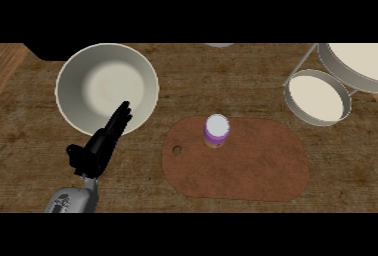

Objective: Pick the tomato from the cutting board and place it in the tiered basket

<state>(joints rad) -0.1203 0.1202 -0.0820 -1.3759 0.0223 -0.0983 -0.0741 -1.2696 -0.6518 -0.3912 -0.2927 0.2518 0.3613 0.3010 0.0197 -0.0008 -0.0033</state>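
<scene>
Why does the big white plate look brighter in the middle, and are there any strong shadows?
Head view: the plate has a pale, soft sheen at its centre and a darker rim; the cutting board casts almost no shadow on the counter; the left robot hand shows as a plain black shape.

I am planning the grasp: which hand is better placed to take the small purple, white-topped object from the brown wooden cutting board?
Probably the left. The black left hand, open, is left of the brown cutting board, where the purple, white-topped object stands. The right hand is not in view.
</scene>
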